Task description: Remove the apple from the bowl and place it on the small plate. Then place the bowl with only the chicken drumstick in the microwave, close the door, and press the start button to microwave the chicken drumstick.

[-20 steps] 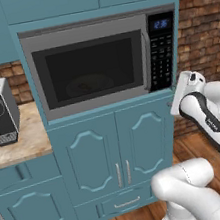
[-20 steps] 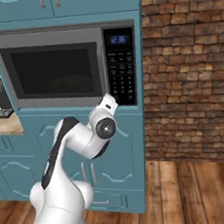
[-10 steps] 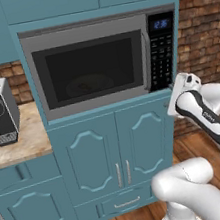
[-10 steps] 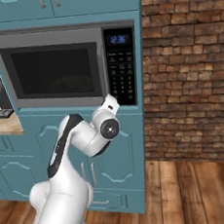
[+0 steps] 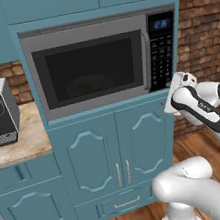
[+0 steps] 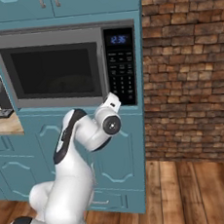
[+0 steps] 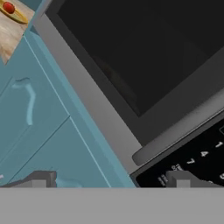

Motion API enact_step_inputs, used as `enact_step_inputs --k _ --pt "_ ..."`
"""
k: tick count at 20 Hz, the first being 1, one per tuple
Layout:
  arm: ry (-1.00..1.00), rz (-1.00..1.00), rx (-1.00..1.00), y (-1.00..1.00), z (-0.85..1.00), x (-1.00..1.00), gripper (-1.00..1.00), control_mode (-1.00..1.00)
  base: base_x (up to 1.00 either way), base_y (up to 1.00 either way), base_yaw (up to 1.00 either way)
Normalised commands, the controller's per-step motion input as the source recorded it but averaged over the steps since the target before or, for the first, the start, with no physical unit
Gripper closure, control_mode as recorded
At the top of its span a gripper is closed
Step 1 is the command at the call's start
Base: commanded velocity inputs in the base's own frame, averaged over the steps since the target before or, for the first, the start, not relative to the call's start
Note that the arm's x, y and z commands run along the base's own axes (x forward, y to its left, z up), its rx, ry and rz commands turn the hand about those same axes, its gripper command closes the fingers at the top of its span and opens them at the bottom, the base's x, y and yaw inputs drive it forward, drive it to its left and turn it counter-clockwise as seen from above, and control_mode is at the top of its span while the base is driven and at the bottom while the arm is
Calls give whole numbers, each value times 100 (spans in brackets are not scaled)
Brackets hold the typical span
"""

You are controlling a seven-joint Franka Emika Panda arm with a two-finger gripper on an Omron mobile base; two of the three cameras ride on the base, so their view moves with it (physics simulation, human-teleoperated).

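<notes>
The microwave point(image 5: 94, 66) sits built into the teal cabinets with its door point(image 5: 90, 69) shut. Through the dark window the bowl point(image 5: 88, 84) shows only as a faint pale shape, and the chicken drumstick cannot be made out. In the hand view, the curved grey handle point(image 7: 175, 136) and the black keypad point(image 7: 199, 159) lie at the lower right. My gripper point(image 7: 112, 181) is open and empty, close in front of the microwave's lower right corner just below the keypad point(image 5: 160, 53). The red apple point(image 7: 8, 7) rests on the small plate point(image 7: 17, 15) at the far corner of that view.
A grey coffee machine point(image 5: 1, 111) stands on the stone counter point(image 5: 16, 145) left of the microwave. Teal cabinet doors point(image 5: 114, 152) fill the space below it. A brick wall point(image 6: 188, 76) runs to the right, above a wooden floor point(image 6: 191, 193).
The hand has crept slightly left, closer to the microwave's keypad side. The gripper has stayed open and the door has stayed shut.
</notes>
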Motion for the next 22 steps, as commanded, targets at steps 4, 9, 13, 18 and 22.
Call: enact_step_inputs --k 4,9,13,18,22 --pt "0 0 0 -1 -12 31 -100 -100 0 0 0" --pt "0 0 0 0 -12 30 -100 -100 0 0 0" --pt "0 0 0 -2 -9 23 -100 -100 0 0 0" --pt "0 0 0 -11 -4 14 -100 -100 0 0 0" --pt "0 0 0 -13 -4 14 -100 -100 0 0 0"
